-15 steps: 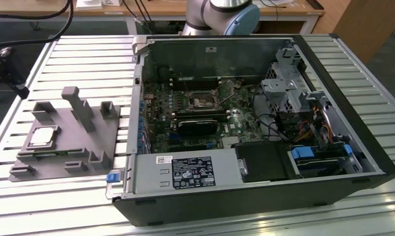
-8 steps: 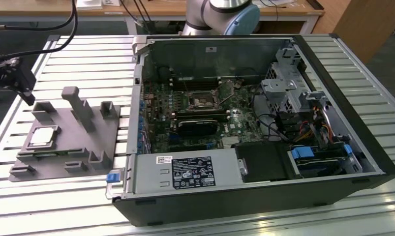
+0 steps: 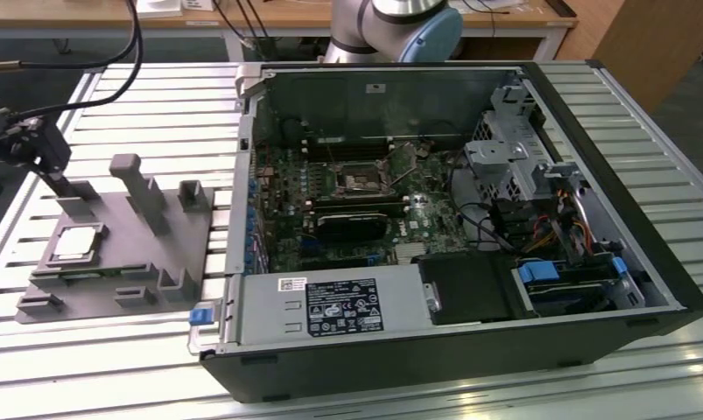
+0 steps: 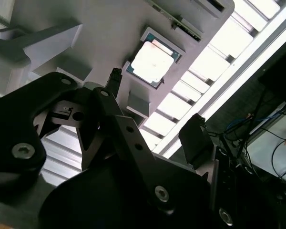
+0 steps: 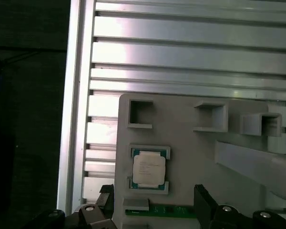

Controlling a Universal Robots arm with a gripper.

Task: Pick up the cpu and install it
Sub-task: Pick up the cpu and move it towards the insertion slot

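**Exterior view.** The cpu (image 3: 77, 244) lies flat in a shallow seat on the grey fixture (image 3: 123, 262), which rests on the slatted tabletop (image 3: 152, 87). It sits on the fixture's side towards the exterior view's left. The end effector (image 3: 24, 144) hangs over the fixture's far corner, well above the chip and clear of it. The open computer case (image 3: 445, 219) stands beside the fixture on the exterior view's right, with the motherboard socket (image 3: 361, 181) unoccupied. A white label (image 3: 333, 306) on the power supply carries print, not transcribed here.

**Second wrist view.** The cpu (image 4: 152, 62) sits beyond the end effector (image 4: 155, 107), roughly on its centre line. The fingers (image 4: 115, 76) are spread wide with nothing between them.

**First wrist view.** The cpu (image 5: 148, 170) is framed by pale blue-grey corner tabs on the fixture (image 5: 205, 157). It lies just ahead of the end effector (image 5: 155, 200), whose gap is broader than the chip. The chip is slightly oblong, its long axis pointing away from the end effector, and its edges run parallel to the fixture's edges and to the line between the fingers (image 5: 202, 198). Judged from this, the approach is a straight descent. A green circuit-board strip (image 5: 171, 210) stands in a slot between the chip and the end effector. There is faint print on the chip's lid, also not transcribed.
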